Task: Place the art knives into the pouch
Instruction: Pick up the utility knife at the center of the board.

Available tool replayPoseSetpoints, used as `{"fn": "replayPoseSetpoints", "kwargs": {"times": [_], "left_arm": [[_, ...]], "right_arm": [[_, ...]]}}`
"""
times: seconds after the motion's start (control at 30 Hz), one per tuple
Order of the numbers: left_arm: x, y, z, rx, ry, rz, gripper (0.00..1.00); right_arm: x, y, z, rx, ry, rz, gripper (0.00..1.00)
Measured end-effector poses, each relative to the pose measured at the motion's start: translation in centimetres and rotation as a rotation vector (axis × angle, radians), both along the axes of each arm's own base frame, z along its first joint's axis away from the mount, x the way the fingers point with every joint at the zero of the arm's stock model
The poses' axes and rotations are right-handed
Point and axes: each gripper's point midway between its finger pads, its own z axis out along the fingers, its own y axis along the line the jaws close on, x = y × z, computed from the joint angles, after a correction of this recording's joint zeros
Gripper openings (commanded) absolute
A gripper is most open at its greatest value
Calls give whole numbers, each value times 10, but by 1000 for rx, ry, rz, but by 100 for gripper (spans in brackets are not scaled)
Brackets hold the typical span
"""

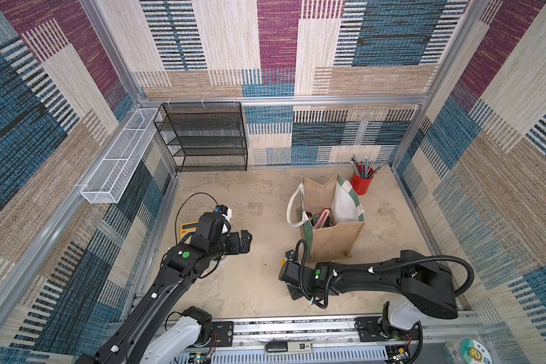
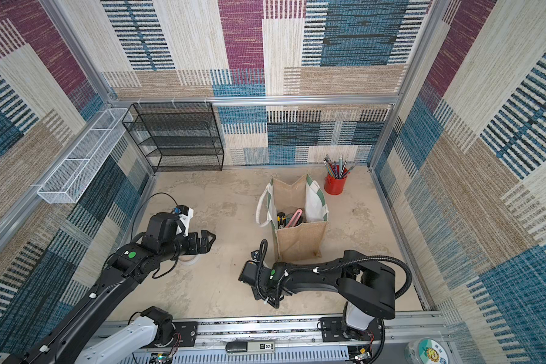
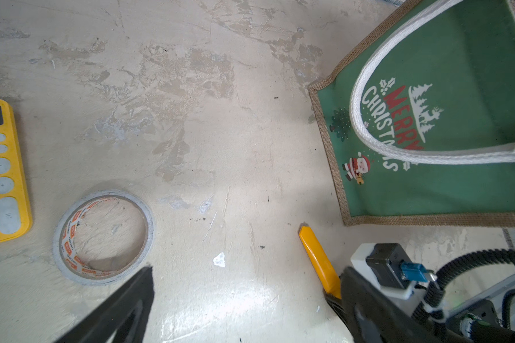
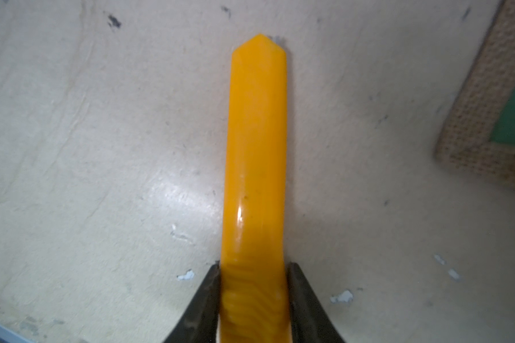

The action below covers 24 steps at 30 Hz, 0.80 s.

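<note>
Slippage is my worry: my right gripper [image 4: 254,300] pinches the yellow art knife [image 4: 256,154] only by its ribbed end, low over the table just beside the pouch [image 1: 331,239], so lifting could swing it loose, while my left gripper [image 1: 246,241] hangs open.

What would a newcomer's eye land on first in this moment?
Probably the yellow art knife lying on the table, with the right gripper closed on its ribbed end. Next, the pouch standing open just beyond it, already holding tools. The left gripper hangs open above a tape roll.
</note>
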Motion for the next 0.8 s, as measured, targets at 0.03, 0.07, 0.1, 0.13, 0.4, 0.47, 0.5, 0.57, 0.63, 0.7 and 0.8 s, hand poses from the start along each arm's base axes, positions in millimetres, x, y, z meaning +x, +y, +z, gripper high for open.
{"fn": "replayPoseSetpoints", "kwargs": {"times": [0.03, 0.07, 0.1, 0.13, 0.4, 0.47, 0.5, 0.57, 0.63, 0.7, 0.8], "left_arm": [[0, 0, 0, 0, 0, 0, 99], [0, 0, 0, 0, 1, 0, 99], [0, 0, 0, 0, 1, 0, 99], [0, 0, 0, 0, 1, 0, 99], [0, 0, 1, -3, -2, 3, 99], [-1, 1, 1, -4, -4, 4, 99], [-1, 1, 1, -4, -5, 4, 99], [-1, 1, 1, -5, -6, 4, 99], [-1, 1, 1, -4, -6, 4, 99], [-1, 1, 1, -3, -7, 6, 99], [-1, 2, 2, -5, -8, 8, 99]], "right_arm": [[0, 0, 0, -1, -3, 0, 35], [1, 1, 0, -3, -3, -1, 34], [1, 1, 1, -4, -3, -1, 34], [1, 1, 1, -6, -4, -1, 33], [2, 4, 7, 19, -12, -9, 33], [1, 2, 7, 22, -9, -13, 32], [1, 1, 8, 23, -6, -14, 32], [0, 1, 8, 25, -1, -15, 32], [-1, 2, 9, 29, 5, -16, 32], [-2, 2, 10, 28, 15, -13, 32], [-5, 4, 14, 35, 28, -8, 32]]}}
